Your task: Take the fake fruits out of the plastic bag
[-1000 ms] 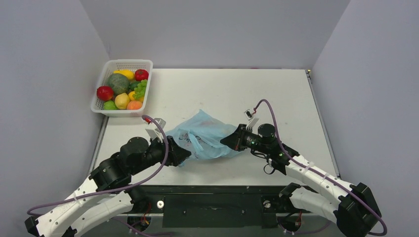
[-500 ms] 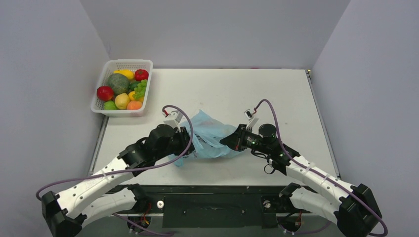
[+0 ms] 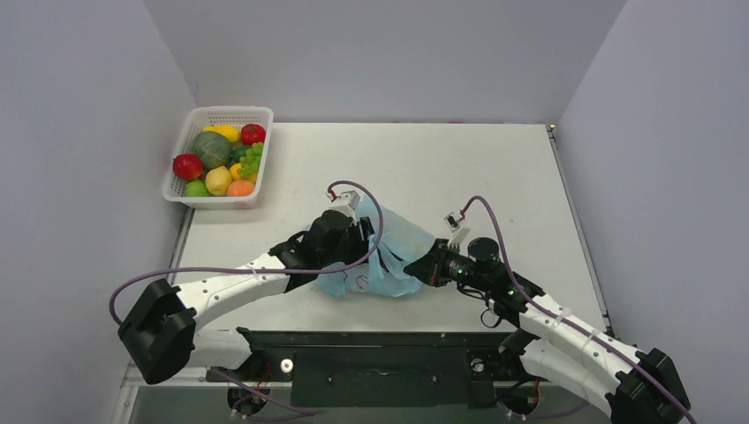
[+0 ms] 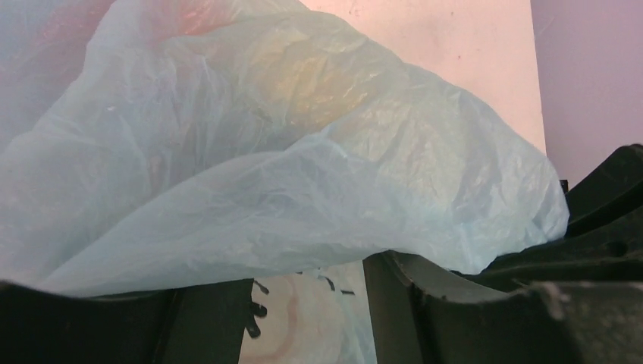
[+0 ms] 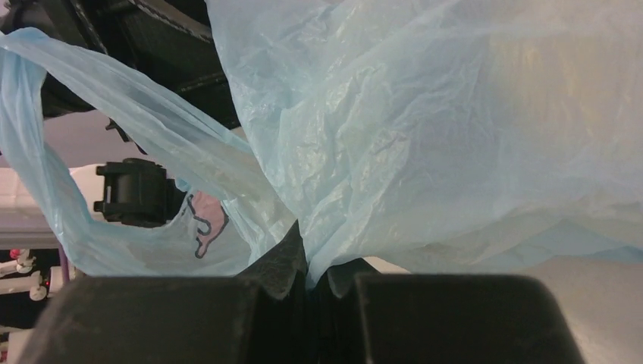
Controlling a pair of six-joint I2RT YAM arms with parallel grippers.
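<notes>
The light-blue plastic bag point(image 3: 399, 247) lies crumpled at the table's near middle between my two grippers. My left gripper point(image 3: 362, 246) is pushed in at the bag's left side. In the left wrist view its jaws point(image 4: 307, 318) stand apart, with bag film point(image 4: 303, 174) draped over both fingers and printed film showing in the gap. My right gripper point(image 3: 430, 268) is shut on a pinch of the bag's right edge point(image 5: 455, 114); the film runs down between its closed tips point(image 5: 307, 284). The fake fruits are in view in the white basket; only faint yellowish and reddish tints show through the film.
A white lattice basket point(image 3: 258, 115) holding several toy fruits stands at the back left corner of the table point(image 3: 459, 159). A loop handle of the bag point(image 5: 45, 189) hangs in front of the left arm in the right wrist view. Grey walls close in three sides.
My left arm has stretched forward and right, from the bag's left end into the bag. The bag has bunched up and shifted right. The right gripper has moved slightly right and nearer, still pinching.
</notes>
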